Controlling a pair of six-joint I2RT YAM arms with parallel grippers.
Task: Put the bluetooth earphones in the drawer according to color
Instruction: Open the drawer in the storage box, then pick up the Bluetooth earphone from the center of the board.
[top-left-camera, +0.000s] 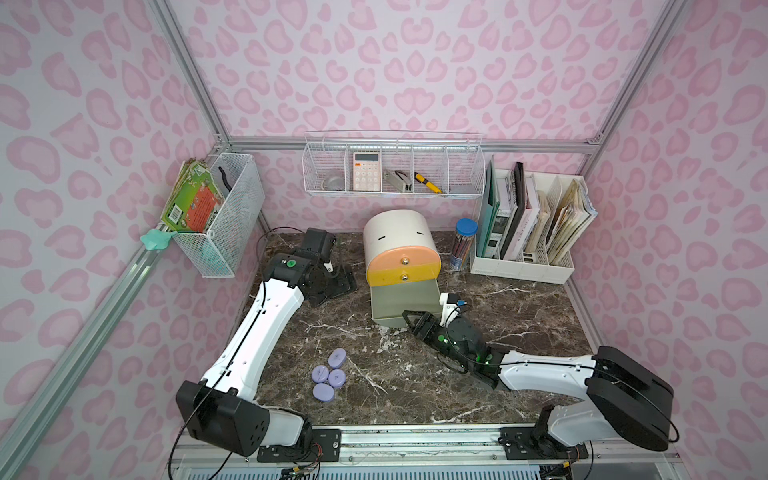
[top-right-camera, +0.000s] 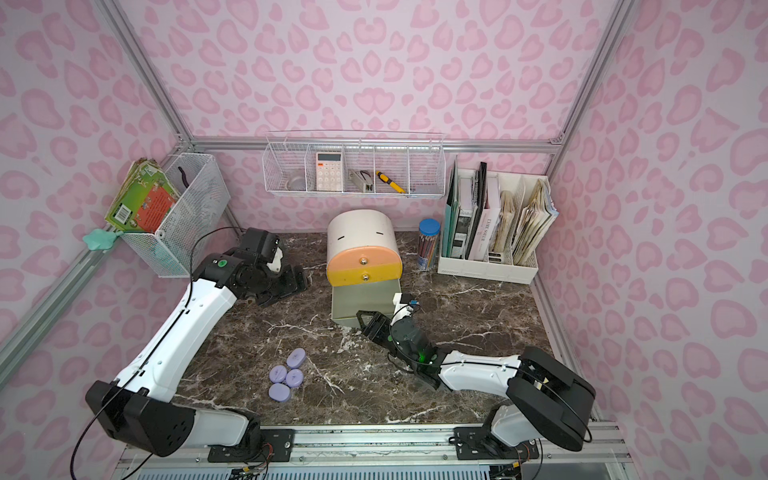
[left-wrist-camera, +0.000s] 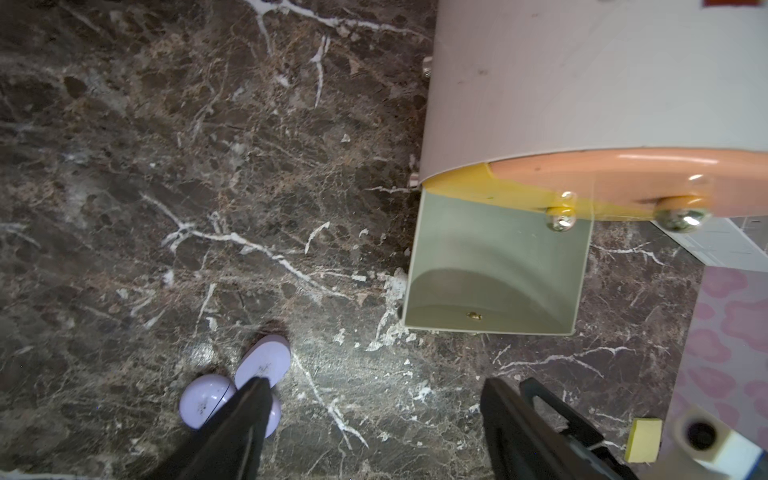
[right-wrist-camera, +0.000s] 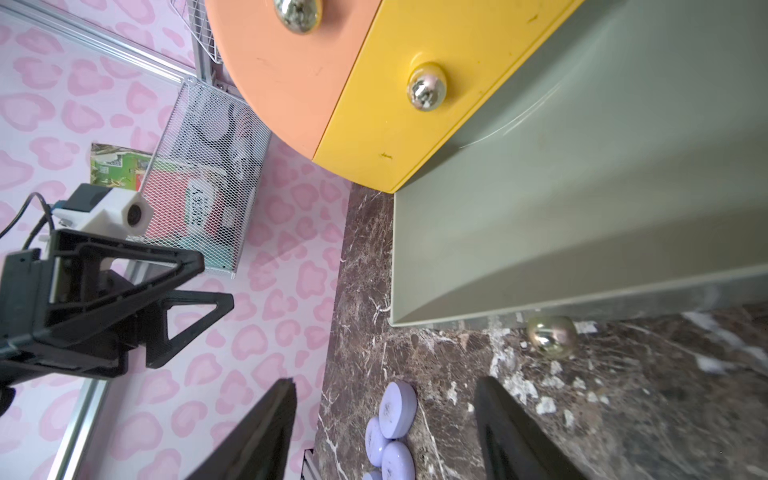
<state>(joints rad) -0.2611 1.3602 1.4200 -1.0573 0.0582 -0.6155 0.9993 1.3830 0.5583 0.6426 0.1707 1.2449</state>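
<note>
The drawer is a white round-topped cabinet at the back middle. Its peach and yellow fronts are shut and its grey-green bottom tray is pulled out, with nothing showing inside. Several lavender bluetooth earphones lie clustered on the marble, front left of the tray. My right gripper hangs open just off the tray's front, near its metal knob. My left gripper is open and empty, left of the cabinet.
A blue-lidded pencil jar and a white file rack stand right of the cabinet. A wire shelf hangs on the back wall. A mesh basket hangs on the left wall.
</note>
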